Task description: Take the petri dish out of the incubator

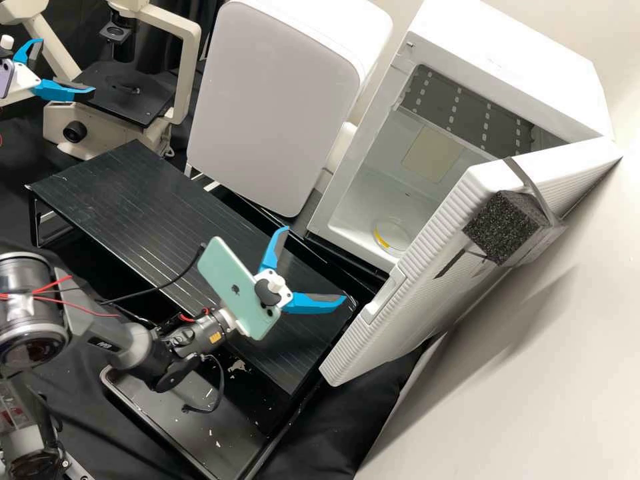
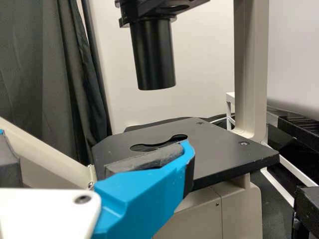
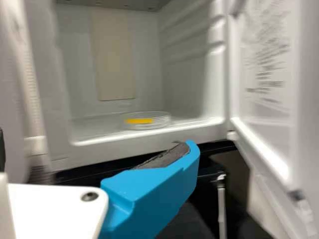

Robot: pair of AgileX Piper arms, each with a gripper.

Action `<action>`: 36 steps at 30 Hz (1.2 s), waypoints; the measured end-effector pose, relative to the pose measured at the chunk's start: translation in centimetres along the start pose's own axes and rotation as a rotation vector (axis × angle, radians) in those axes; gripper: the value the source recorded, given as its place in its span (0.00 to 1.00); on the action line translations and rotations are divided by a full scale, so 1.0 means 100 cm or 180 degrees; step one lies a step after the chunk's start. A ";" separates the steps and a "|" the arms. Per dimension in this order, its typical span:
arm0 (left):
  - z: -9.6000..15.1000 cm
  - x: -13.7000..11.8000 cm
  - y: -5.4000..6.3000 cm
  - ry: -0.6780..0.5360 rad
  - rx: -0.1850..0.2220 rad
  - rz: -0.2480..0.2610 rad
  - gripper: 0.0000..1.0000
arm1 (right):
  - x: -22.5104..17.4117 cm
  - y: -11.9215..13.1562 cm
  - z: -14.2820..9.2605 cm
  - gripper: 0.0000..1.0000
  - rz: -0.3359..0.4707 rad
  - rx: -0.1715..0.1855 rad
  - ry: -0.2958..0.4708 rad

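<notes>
Two grippers, and each has its jaws spread well apart. The right gripper (image 1: 316,265) faces the white, box-shaped incubator (image 1: 507,47), whose ribbed white door (image 1: 433,287) stands open just beside those jaws. Ahead of them, with open air between and beyond the white front sill (image 3: 149,142), the clear, round petri dish with a yellow strip (image 1: 393,237) sits flat on the incubator floor near the front edge, with free height above it. Below the right jaws is the end of a black slatted platform (image 1: 147,200). The left jaws are by the flat black stage (image 1: 120,97) of the cream microscope (image 1: 190,67).

The left gripper (image 1: 67,66) is cut off at the high view's edge. In its wrist view, a jaw covers part of the stage opening. The dish's clear rim is faint; I can't tell if it's lidded.
</notes>
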 end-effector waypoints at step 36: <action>0.000 0.000 0.000 0.0000 0.0000 0.0000 1.00 | 0.152 0.008 0.029 1.00 0.0061 -0.0339 0.0068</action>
